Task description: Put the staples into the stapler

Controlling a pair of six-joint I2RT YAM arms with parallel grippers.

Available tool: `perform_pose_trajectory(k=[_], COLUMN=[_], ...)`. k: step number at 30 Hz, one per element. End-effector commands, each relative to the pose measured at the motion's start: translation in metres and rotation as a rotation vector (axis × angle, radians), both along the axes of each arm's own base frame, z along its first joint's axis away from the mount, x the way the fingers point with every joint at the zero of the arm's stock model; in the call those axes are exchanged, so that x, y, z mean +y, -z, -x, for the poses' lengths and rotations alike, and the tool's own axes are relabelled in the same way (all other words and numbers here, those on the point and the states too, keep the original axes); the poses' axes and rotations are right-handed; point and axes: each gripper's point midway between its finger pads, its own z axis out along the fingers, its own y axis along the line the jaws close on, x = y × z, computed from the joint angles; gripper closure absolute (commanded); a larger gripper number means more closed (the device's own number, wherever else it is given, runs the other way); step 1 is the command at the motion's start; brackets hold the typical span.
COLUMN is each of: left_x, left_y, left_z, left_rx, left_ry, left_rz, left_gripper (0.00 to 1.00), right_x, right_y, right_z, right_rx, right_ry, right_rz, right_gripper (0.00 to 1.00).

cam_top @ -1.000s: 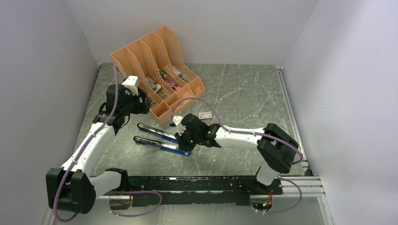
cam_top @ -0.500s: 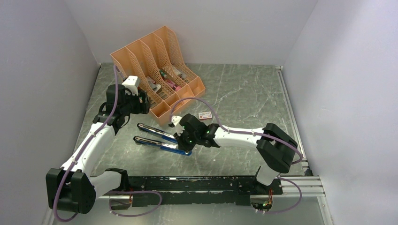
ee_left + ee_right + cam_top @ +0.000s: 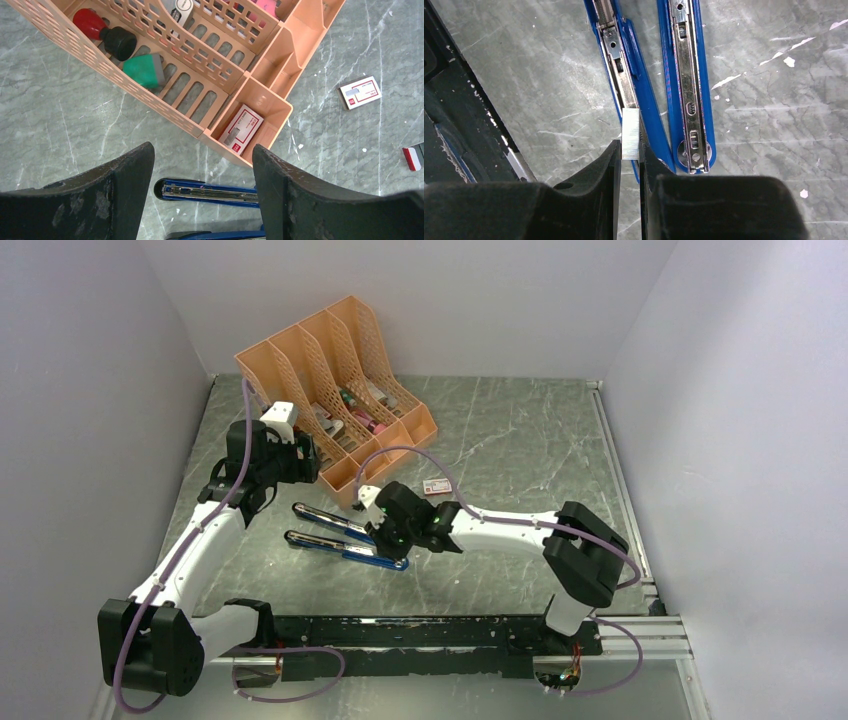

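1. Staples [image 3: 630, 134]: a silvery ribbed strip is pinched at its near end between the fingers of the right gripper [image 3: 629, 152], whose jaws are narrowed to the strip's thickness.
2. Position: the strip sits over the near part of the near stapler's magazine, its far end overlapping the metal rail. Whether it is seated in the channel cannot be told.
3. Condition of the staplers: two blue ones, lying side by side on the grey marbled counter [image 3: 520, 440] with the metal insides up. Each has a free rounded end near the right gripper.
4. Jaws of the left gripper [image 3: 202, 150] stand wide apart and hold nothing. It hangs above the counter, over the front corner of the peach desk organizer [image 3: 190, 125] and the far stapler.
5. Organizer's small front compartment holds a white-and-red box [image 3: 241, 129]. A second box [image 3: 360, 92] of the same kind lies on the counter, apart from the organizer.
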Motion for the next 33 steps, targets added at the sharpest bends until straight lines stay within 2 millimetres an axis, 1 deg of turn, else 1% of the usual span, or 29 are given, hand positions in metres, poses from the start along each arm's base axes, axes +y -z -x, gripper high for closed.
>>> perform_pose_trajectory(k=[1,33], left_x=[0.0001,0.0], left_y=[-0.0083,-0.0085], left_z=[-0.0001,-0.0001], left_rx=[-0.031,-0.031], left_ry=[0.008,0.009], left_rz=[0.006,0.006], left_gripper=[0.24,0.24], right_x=[0.0011,-0.0026], right_y=[-0.0019,0.007], right_z=[-0.0065,-0.0046], right_rx=[-0.036,-0.053], right_ry=[0.004,-0.02], right_rz=[0.023,0.089], right_gripper=[1.0,1.0])
